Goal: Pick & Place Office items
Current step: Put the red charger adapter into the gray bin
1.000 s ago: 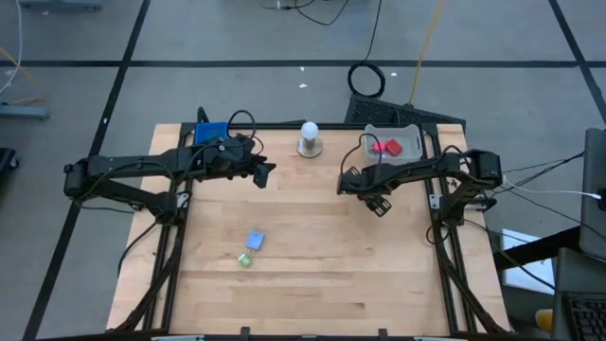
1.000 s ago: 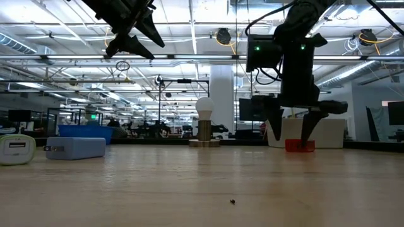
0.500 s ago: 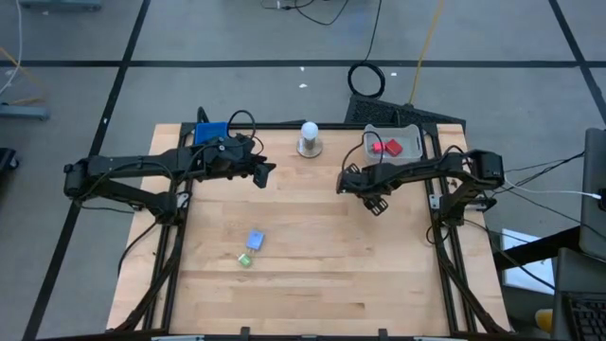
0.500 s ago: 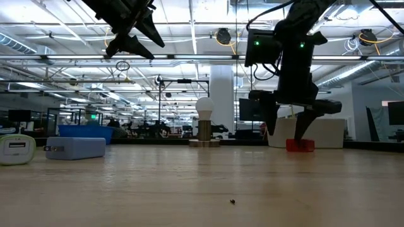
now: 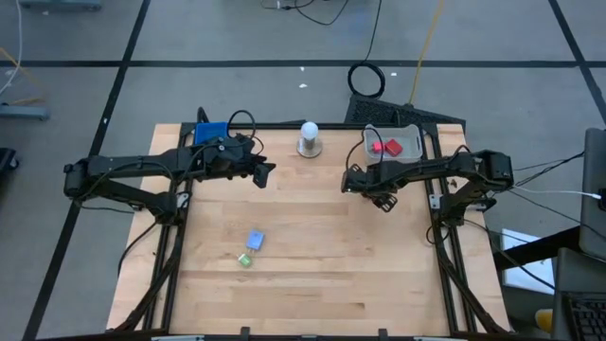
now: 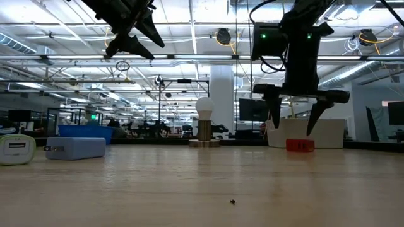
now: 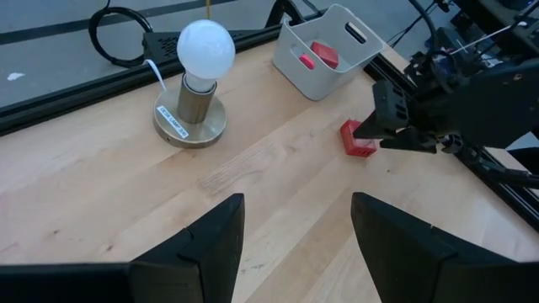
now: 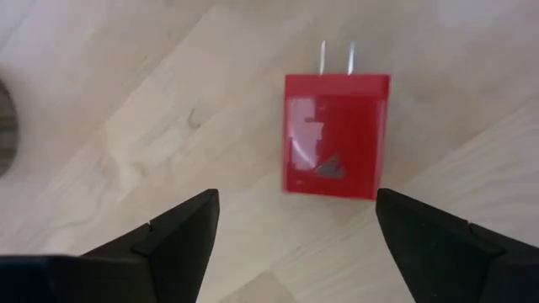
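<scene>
Right tool [image 6: 295,116]: I am seeing it hovering with fingers spread wide, gripping nothing, directly above the red plug block [image 8: 337,136].
Red plug block: lying flat on the counter [image 5: 312,265], just beside the grey tray [image 7: 333,80].
Left tool [image 7: 295,244]: I am holding it raised near the lamp [image 7: 195,80], fingers parted, empty.
</scene>
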Robot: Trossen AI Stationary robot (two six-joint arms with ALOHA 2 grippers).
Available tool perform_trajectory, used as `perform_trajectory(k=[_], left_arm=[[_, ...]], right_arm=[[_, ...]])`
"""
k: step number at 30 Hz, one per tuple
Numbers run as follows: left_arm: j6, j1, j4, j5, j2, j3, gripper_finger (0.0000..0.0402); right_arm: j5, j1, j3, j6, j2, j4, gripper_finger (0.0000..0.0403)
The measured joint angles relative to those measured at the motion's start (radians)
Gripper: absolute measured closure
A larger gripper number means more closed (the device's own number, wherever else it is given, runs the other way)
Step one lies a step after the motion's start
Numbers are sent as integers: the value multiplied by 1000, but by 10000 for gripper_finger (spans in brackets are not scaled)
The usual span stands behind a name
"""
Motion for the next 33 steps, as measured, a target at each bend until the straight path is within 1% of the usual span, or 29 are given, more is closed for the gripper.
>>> perform_trajectory(k=[7,12,22,25,30,33], left_arm=[[0,0,0,0,0,0,183],[-1,0,0,0,0,0,183],[0,0,0,0,0,0,183],[0,0,0,0,0,0,183],[0,0,0,0,0,0,183],[0,0,0,0,0,0,183]], right_arm=[[-4,-2,0,-77,-5,-30,87],[-36,-22,0,-90,-6,-44,87],[-25,-66,-1,-95,-6,-103,87],[-22,-79,-28,-94,-6,-59,87],[-30,-85,-115,-76,-5,93,87],[-48,-83,-143,-50,-5,127,87]])
